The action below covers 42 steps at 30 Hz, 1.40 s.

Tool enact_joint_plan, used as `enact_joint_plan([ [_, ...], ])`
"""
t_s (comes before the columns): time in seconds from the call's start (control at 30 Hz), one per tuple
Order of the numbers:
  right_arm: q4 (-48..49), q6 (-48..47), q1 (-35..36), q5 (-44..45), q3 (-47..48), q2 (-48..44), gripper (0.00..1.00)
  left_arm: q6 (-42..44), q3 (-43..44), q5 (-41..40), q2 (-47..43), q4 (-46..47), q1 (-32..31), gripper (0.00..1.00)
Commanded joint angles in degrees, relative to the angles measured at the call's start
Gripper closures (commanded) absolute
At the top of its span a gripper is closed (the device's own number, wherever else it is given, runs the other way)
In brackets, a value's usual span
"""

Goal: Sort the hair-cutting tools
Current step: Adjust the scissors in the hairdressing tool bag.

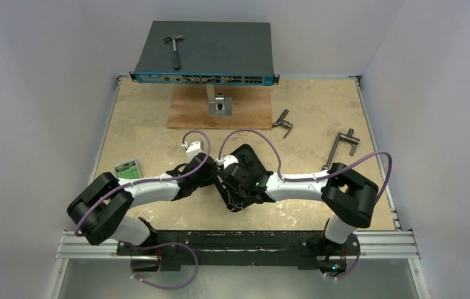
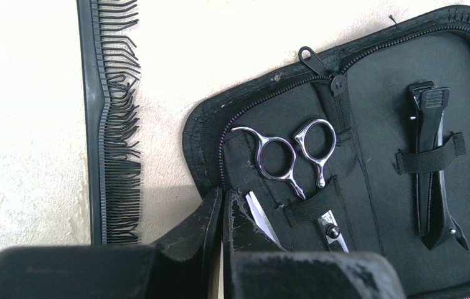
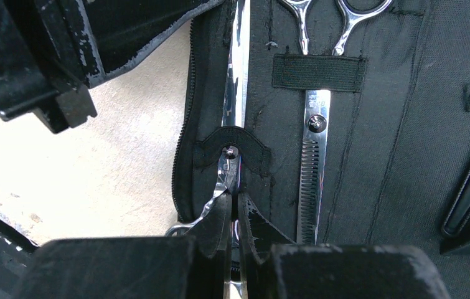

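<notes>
One scissors (image 3: 238,75) pinched in closed right gripper (image 3: 233,204); left gripper (image 2: 223,196) closed at case (image 2: 381,81) rim, hold unclear. We push blade straight under strap (image 3: 252,151).

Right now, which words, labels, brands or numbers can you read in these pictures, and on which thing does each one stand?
No text can be read in any view.
Blue rack unit: pale label and port markings on its front, too small to read.
Green packet: some print, too blurred to read.
The scissors, hair clip, comb and case: no legible marking.
</notes>
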Motion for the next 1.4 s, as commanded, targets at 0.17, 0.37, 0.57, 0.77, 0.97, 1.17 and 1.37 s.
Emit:
enact_joint_plan([
  [0.17, 8.94, -1.06, -3.02, 8.81, -0.66, 4.18, 1.0, -3.1, -1.7, 11.59, 2.33, -0.14, -4.45, 1.0],
  [0.37, 11.13, -0.58, -3.62, 11.17, -0.98, 4.12, 1.0, -2.77, -1.5, 12.07, 2.75, 0.38, -4.97, 1.0],
  [0.57, 12.13, -0.89, -4.05, 12.33, -0.11, 4.96, 1.0, -2.44, -1.3, 12.55, 3.16, 0.18, -5.6, 1.0],
  [0.77, 10.98, -1.49, -4.16, 10.5, -0.35, 3.88, 1.0, -3.0, -1.39, 9.73, 1.53, -2.22, -5.63, 1.0],
  [0.97, 4.96, -2.5, -4.16, 8.98, -1.42, 0.75, 1.0, -2.77, -0.55, 5.49, -0.84, -7.47, -5.6, 1.0],
  [1.17, 1.75, -2.09, -4.12, 8.14, -3.19, -3.2, 0.83, -2.44, 0.72, 3.61, -1.78, -10.05, -5.6, 1.0],
  [1.37, 0.13, -2.08, -4.14, 7.5, -3.82, -6.73, 0.77, -1.27, 2.39, 2.23, -2.17, -12.23, -5.6, 1.0],
])
